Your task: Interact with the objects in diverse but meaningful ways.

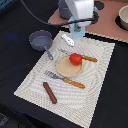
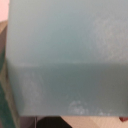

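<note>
My gripper [image 1: 78, 26] hangs over the far edge of the placemat, holding the pale blue-white cup [image 1: 77, 34] well above the table. The cup's pale surface [image 2: 65, 55] fills nearly the whole wrist view and hides the fingers there. A small white bottle-like piece [image 1: 68, 40] lies just to the exterior view's left of the cup. The grey long-handled saucepan [image 1: 41, 40] sits further left. A red tomato [image 1: 75, 59] rests on the tan plate [image 1: 63, 68]. The brown sausage [image 1: 50, 92] lies at the mat's near left.
A pale woven placemat [image 1: 97, 95] lies on a black table. An orange-handled fork [image 1: 65, 79] lies in front of the plate and a knife [image 1: 86, 58] behind it. A brown board [image 1: 107, 25] with a bowl [image 1: 123, 19] sits at the back right.
</note>
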